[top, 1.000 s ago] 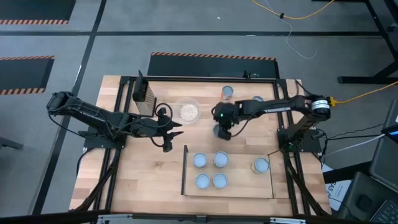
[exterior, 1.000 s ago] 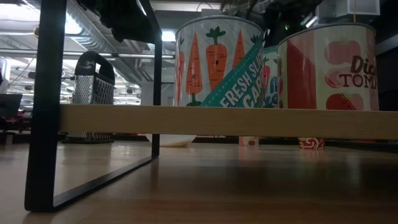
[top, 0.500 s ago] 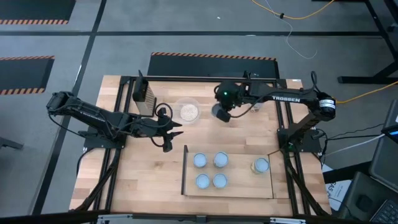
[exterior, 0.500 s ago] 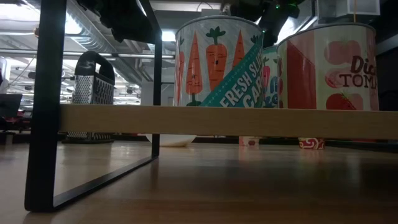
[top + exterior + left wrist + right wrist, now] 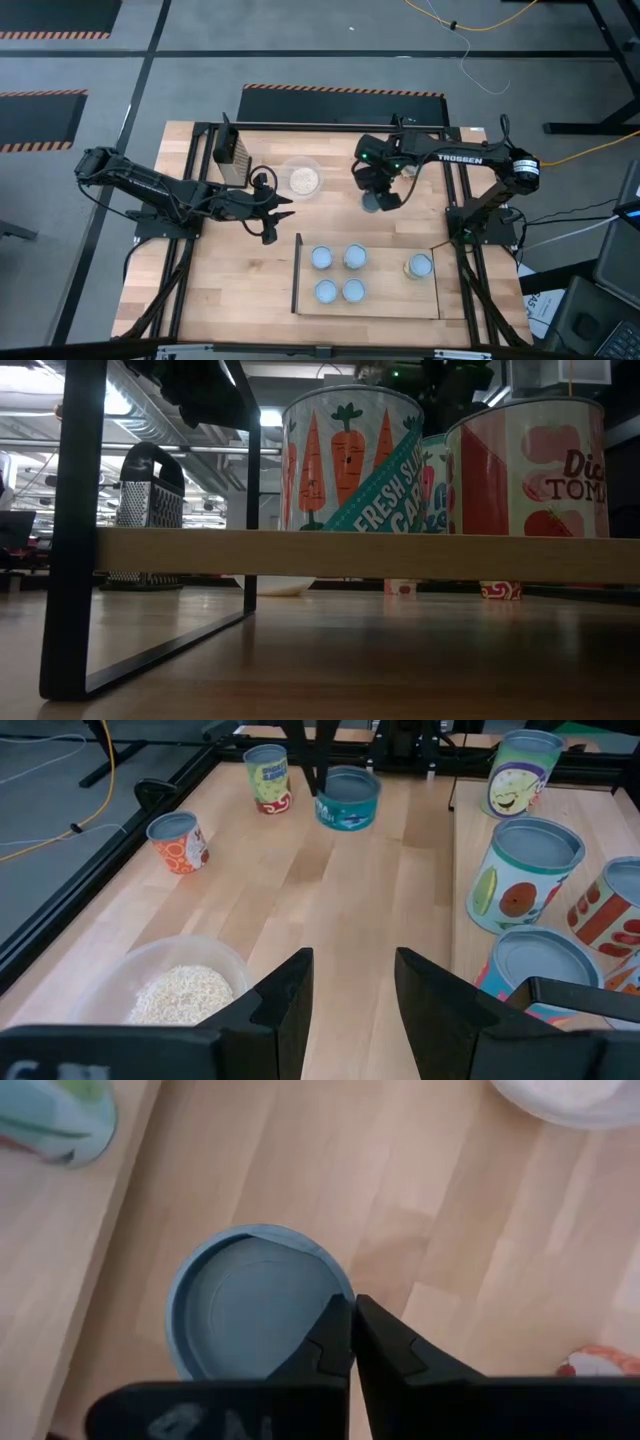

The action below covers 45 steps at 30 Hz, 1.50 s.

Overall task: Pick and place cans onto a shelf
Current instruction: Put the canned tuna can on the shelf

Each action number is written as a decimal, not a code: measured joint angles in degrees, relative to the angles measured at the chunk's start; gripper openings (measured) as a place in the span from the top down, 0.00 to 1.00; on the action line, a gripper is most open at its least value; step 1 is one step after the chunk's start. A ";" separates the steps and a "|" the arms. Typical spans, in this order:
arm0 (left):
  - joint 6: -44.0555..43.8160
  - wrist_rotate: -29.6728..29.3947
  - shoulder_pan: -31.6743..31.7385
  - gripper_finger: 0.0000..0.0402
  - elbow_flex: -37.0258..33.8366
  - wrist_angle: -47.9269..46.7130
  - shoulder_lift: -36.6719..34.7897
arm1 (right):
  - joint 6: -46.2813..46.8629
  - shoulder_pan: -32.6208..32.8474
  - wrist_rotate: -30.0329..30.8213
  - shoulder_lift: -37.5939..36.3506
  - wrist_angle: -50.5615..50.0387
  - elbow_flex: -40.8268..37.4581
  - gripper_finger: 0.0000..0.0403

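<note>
The right tool [image 5: 381,199] is hanging over the table [image 5: 220,290] between the clear bowl of rice [image 5: 303,179] and the shelf [image 5: 420,298], its fingers [image 5: 338,1342] pinched together on the rim of a teal can [image 5: 347,797], which is hanging lifted off the wood. The left tool [image 5: 350,995] is waiting near the shelf's left end with its fingers spread apart, gripping nothing. Four cans [image 5: 338,274] are standing in a square on the shelf, with a fifth can [image 5: 420,266] lying apart toward its right end. Two more cans [image 5: 225,805] are sitting on the table's far side. A box grater [image 5: 232,151] is standing beside the bowl.
</note>
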 joint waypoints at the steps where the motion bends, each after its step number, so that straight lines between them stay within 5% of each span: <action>1: -0.01 -0.01 0.00 0.66 0.00 -0.02 0.00 | -0.91 -0.01 -0.17 0.10 -0.16 0.00 0.98; 8: -0.15 -0.01 0.01 0.66 0.00 -0.02 0.00 | -3.25 1.03 -0.22 3.42 -0.87 0.00 0.97; 25: -0.12 0.00 0.00 0.66 0.00 -0.01 0.00 | -32.33 2.38 -0.15 15.24 1.46 -0.07 0.97; 36: -0.11 0.01 -0.01 0.66 0.00 0.00 0.00 | -32.11 1.97 1.13 17.73 6.85 -0.08 0.96; 45: 0.07 0.01 -0.01 0.66 0.00 -0.02 0.00 | -31.97 1.87 4.26 17.75 6.85 -0.08 0.84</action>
